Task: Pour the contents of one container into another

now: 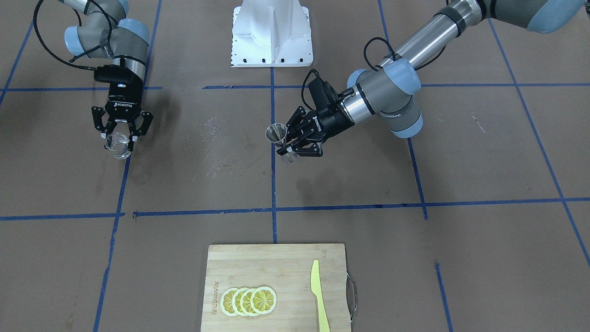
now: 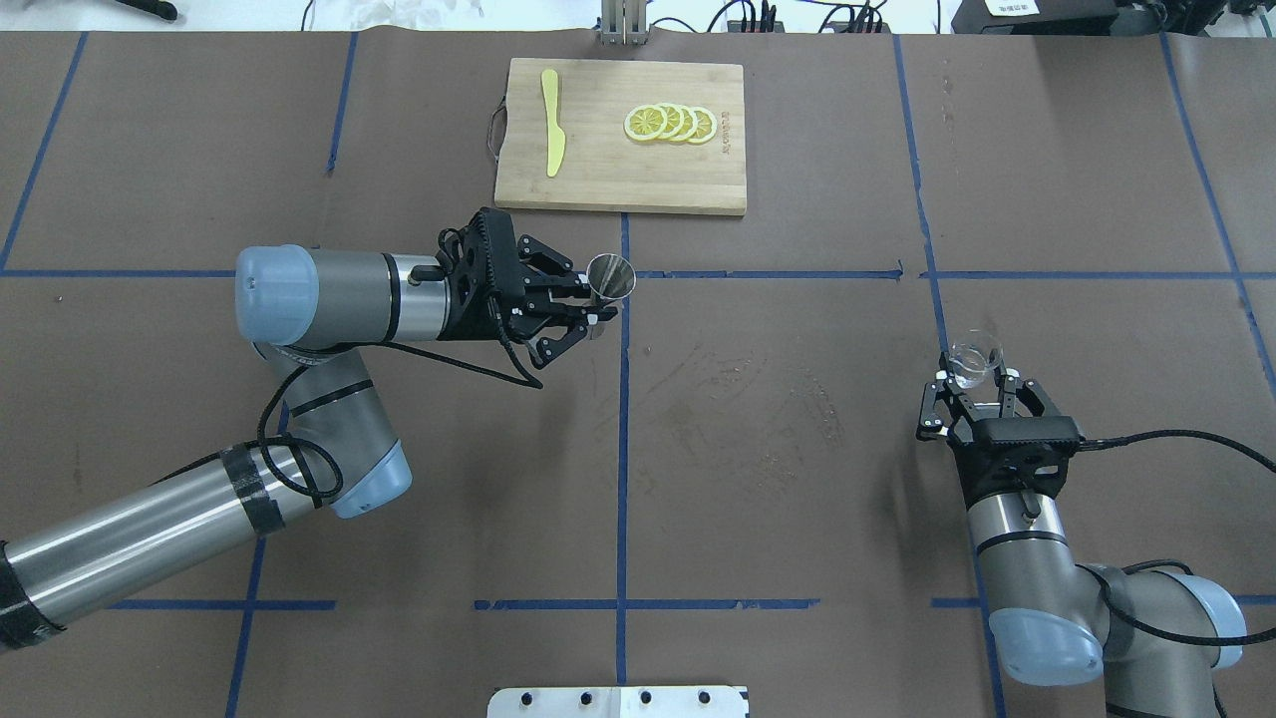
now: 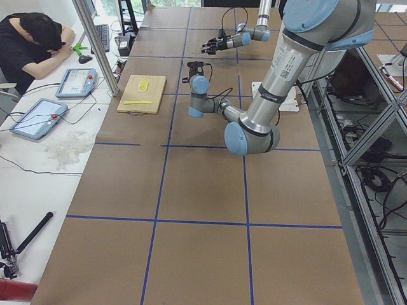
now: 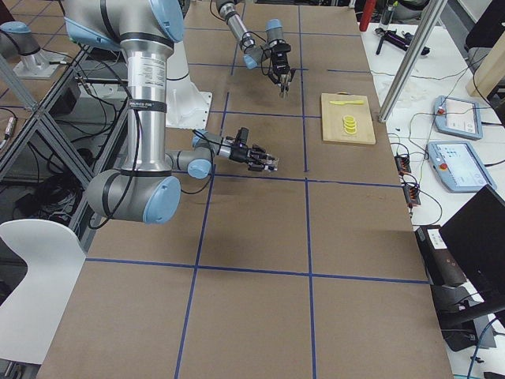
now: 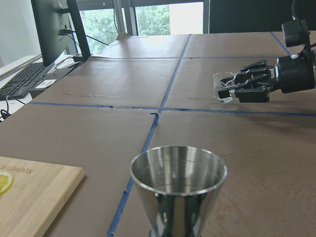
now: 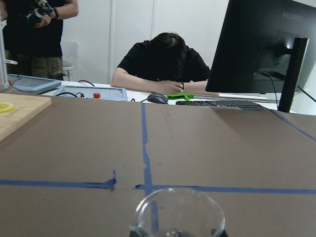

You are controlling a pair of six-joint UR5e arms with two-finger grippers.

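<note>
Both jaws are clamped. Left gripper pinches the steel jigger at its waist, mouth up, near the frame's centre, just below the bamboo cutting board. Right gripper grips the clear glass cup at mid-right, rim up, well apart from the jigger.

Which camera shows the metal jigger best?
The left wrist view: the jigger fills the foreground, rim and inside visible. Overhead and front-facing show it small in the left gripper; side views, barely; right wrist, nothing.
</note>
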